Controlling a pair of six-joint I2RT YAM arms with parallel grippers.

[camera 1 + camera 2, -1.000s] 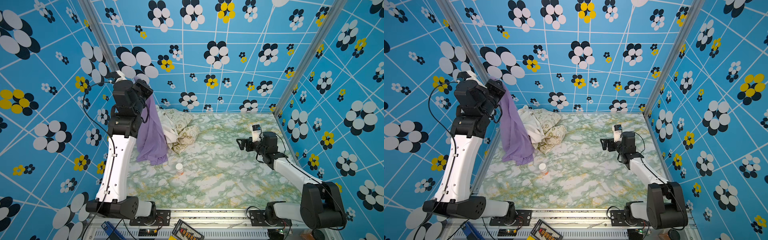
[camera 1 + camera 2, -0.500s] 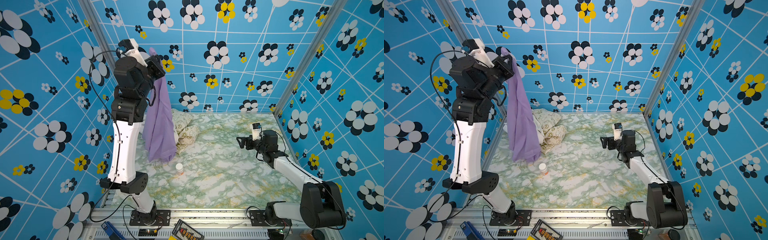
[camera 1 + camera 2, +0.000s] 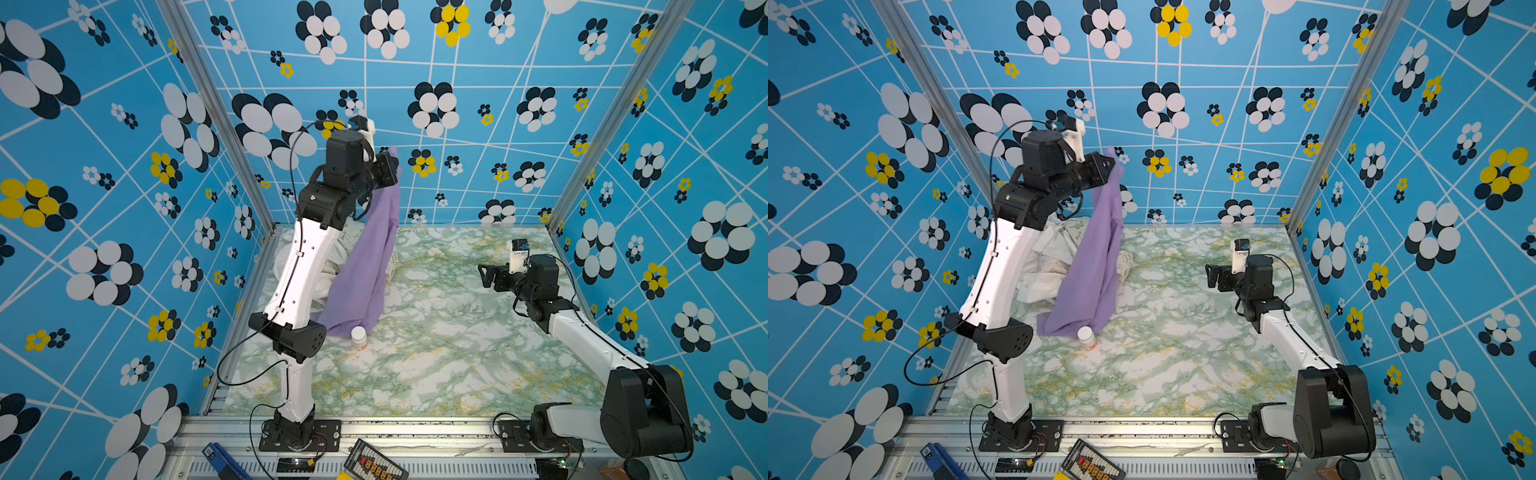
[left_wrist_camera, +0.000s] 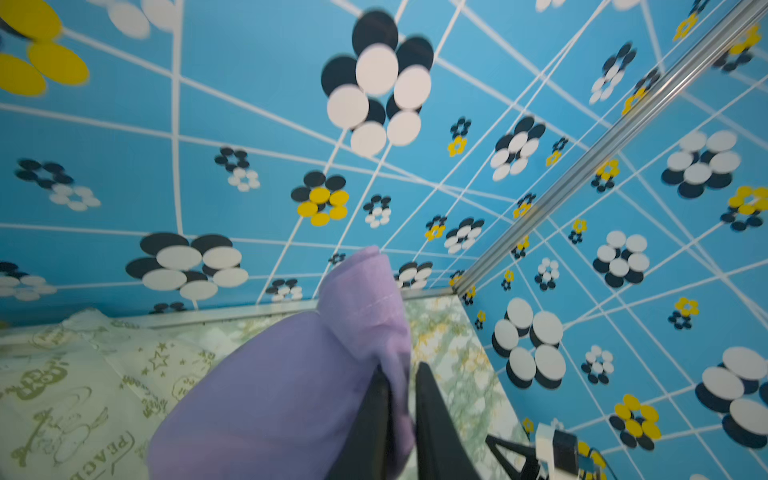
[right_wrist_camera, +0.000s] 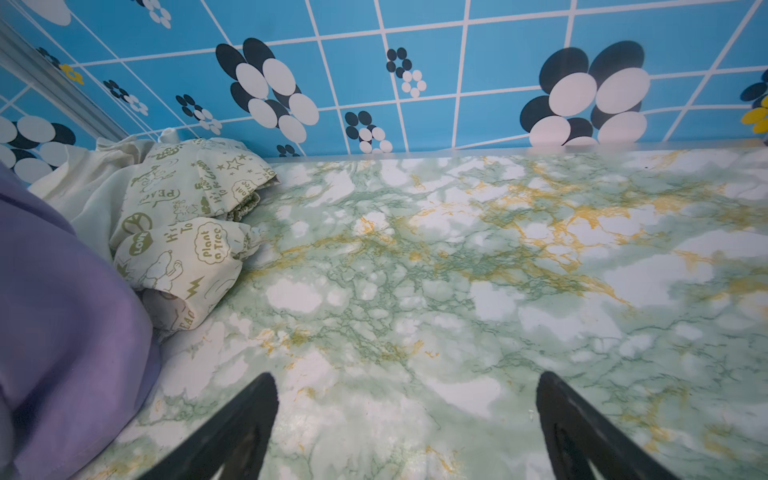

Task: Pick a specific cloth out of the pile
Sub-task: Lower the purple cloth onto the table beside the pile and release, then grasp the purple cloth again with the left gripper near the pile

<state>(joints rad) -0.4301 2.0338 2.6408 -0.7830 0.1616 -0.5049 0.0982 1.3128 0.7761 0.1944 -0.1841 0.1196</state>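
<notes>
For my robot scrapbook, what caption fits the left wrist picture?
Purple cloth hangs from the left gripper above the marble table, green-printed pile nearby.

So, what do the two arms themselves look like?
The left arm and right arm have white links, chunky black joints and thin black cables. The left end effector and right end effector are black, two-fingered, each beside a white camera.

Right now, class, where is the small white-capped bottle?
In both top views the white-capped bottle sits on the marbled table, left of the middle, right at the lower end of the hanging lavender cloth.
</notes>
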